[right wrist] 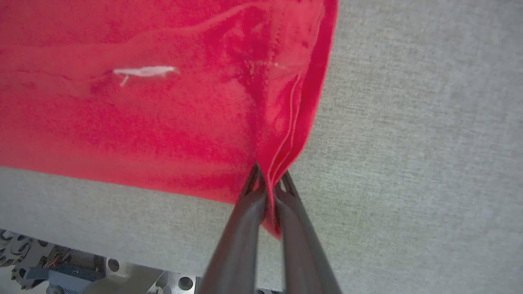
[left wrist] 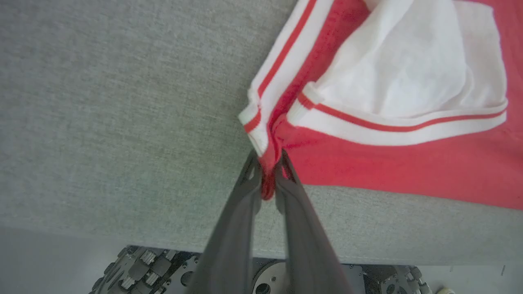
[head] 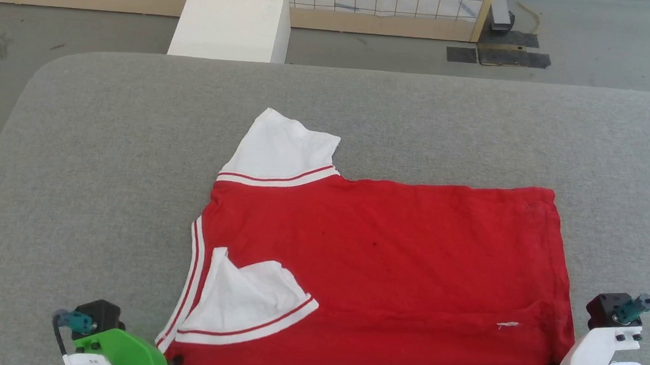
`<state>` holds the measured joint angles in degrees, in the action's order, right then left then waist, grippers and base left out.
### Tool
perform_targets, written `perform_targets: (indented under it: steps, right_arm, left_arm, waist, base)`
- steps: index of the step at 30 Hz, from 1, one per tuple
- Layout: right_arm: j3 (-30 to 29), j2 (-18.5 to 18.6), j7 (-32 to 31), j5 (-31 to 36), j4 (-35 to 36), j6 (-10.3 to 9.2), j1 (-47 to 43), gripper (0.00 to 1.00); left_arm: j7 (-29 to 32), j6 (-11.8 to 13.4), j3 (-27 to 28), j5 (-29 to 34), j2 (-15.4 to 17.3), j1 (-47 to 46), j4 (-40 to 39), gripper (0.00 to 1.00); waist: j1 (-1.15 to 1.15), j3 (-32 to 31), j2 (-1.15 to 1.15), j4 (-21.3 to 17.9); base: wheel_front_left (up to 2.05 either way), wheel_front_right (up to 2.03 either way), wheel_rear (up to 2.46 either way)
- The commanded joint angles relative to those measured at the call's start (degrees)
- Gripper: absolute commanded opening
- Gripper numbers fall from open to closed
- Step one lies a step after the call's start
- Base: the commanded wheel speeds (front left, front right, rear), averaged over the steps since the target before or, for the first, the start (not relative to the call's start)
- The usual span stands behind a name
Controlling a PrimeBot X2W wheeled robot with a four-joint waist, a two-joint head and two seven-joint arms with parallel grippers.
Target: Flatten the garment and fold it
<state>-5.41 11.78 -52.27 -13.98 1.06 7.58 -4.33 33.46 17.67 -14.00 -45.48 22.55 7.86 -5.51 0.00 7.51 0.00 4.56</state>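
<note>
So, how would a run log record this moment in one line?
left gripper: shut on garment shoulder corner | right gripper: shut on hem corner | garment: spread on grey table

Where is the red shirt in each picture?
Head view: the red jersey T-shirt lies spread across the middle, white sleeves at its left end.
Left wrist view: upper right, its striped corner pinched in the left claw.
Right wrist view: upper left, its plain red corner pinched in the right claw.
Shared landmark: the grey table cover beneath it.
</note>
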Motion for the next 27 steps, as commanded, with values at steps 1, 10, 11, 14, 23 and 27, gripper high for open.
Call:
perform_targets:
  steps: [1,10,11,14,23,27]
  right_arm:
    - [-0.21,-0.19,0.73,0.08,-0.33,-0.09,0.31,1.0]
    - [-6.01,-0.62,5.42,-1.49,5.16,-0.09,5.32,1.0]
    - [-6.86,-0.71,6.12,-1.39,5.65,-0.09,6.58,1.0]
    - [-8.29,-0.6,7.26,-0.88,6.51,-0.09,9.77,1.0]
    - [-7.05,-0.06,7.18,0.7,7.03,-0.09,19.08,1.0]
    - [-6.02,0.48,6.5,1.23,7.32,-0.09,22.64,1.0]
  left_arm:
    - [-0.38,-0.15,0.53,-0.06,0.35,-1.2,0.13,1.0]
    - [-7.3,-1.25,5.56,2.76,3.06,-7.72,-5.93,1.0]
    - [-8.79,-1.85,5.65,3.58,3.13,-9.28,-6.3,1.0]
    - [-13.93,-3.02,5.54,6.41,2.51,-13.96,-5.85,1.0]
    - [-24.18,-9.54,0.91,11.4,-0.91,-30.22,6.41,1.0]
    - [-23.85,-12.3,-1.32,11.73,-2.48,-38.91,13.22,1.0]
  waist:
    - [0.0,-0.12,0.0,-0.22]
    - [0.0,-1.27,0.0,-0.97]
    - [0.0,-1.29,0.0,-1.07]
    - [0.0,-1.07,0.0,-1.31]
    - [0.0,3.97,0.0,-1.74]
    - [0.0,7.79,0.0,-1.6]
  base:
    - [0.0,0.0,0.0]
    - [0.0,0.0,0.0]
    - [0.0,0.0,0.0]
    - [0.0,0.0,0.0]
    - [0.0,0.0,0.0]
    - [0.0,0.0,0.0]
